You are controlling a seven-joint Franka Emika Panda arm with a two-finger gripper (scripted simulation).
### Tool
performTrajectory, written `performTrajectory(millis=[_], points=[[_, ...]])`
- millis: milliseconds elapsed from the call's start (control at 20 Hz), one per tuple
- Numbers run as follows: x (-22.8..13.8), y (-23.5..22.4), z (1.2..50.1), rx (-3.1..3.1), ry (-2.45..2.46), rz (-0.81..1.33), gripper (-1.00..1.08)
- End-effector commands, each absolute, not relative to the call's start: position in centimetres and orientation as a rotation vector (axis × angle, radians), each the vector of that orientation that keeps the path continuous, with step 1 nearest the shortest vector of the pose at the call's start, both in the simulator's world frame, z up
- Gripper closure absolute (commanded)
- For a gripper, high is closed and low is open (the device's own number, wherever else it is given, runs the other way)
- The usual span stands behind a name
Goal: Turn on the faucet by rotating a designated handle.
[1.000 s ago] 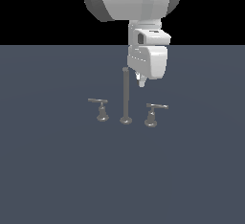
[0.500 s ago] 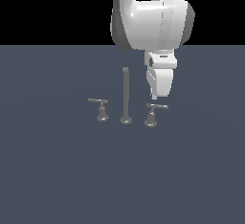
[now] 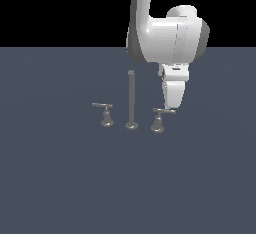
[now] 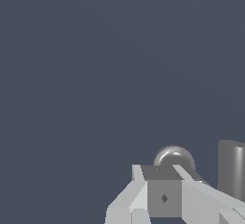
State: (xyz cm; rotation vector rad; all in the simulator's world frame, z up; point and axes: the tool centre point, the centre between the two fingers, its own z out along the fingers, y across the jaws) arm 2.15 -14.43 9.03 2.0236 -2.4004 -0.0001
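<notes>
The white arm (image 3: 167,43) is coming down from the top of the exterior view and is bending at a thick joint. The gripper (image 3: 172,107) is pointing straight downward. In the wrist view its pale fingers (image 4: 143,196) are lying close together; whether they are closed is unclear.

On the floor (image 3: 60,178), the faucet (image 3: 131,100) post stands upright between two levers. The handle (image 3: 161,118) sits just beside it on the exterior view's right, its bar pointing right. The twin lever (image 3: 104,113) sits on the exterior view's left, its bar pointing left. The gripper (image 3: 172,105) hangs just above the outer end of the handle's bar, under the arm (image 3: 165,38).
</notes>
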Motion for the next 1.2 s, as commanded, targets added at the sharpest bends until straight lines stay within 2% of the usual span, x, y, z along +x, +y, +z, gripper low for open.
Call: performTrajectory(millis=[0, 150, 650, 750, 1150], points=[[2.2, -14.5, 8.9, 2.017, -2.407, 0.001, 1.08], [2.2, -14.5, 9.0, 2.018, -2.406, 0.001, 1.08], [-1.2, -15.9, 8.9, 2.015, -2.41, 0.0, 1.08], [-0.4, -15.5, 8.9, 2.026, -2.409, 0.009, 1.08], [-3.1, -14.8, 8.9, 2.019, -2.41, 0.004, 1.08]])
